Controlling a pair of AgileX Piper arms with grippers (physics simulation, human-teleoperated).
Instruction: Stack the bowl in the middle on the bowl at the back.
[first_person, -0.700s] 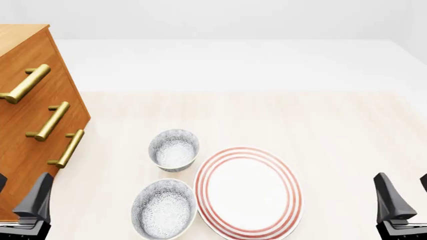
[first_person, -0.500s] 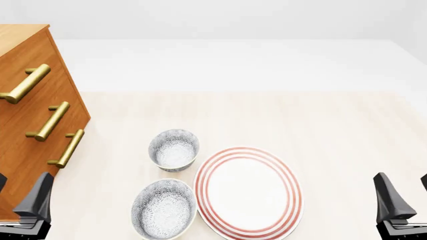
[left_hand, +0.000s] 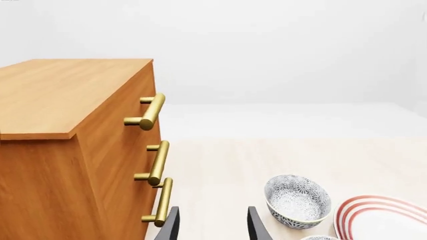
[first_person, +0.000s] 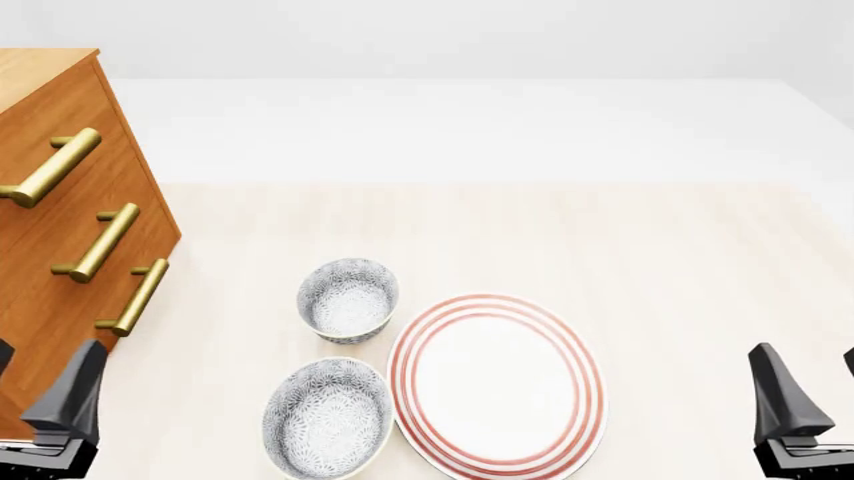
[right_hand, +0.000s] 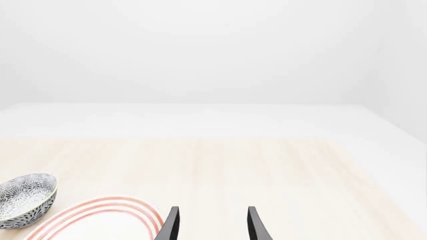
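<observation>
Bowl at the back (first_person: 347, 299) behind bowl in the middle (first_person: 327, 417), plate (first_person: 498, 381) seemingly touching, right.

Each gripper (left_hand: 210, 225) (right_hand: 210, 225) has plain black, tapered, blade-like fingers with pointed tips.

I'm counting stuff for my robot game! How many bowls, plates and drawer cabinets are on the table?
Bowls: 2, the bowl in the middle and the bowl at the back
Plates: 1, the red-ringed plate
Cabinets: 1, the wooden drawer cabinet
Total: 4
</observation>
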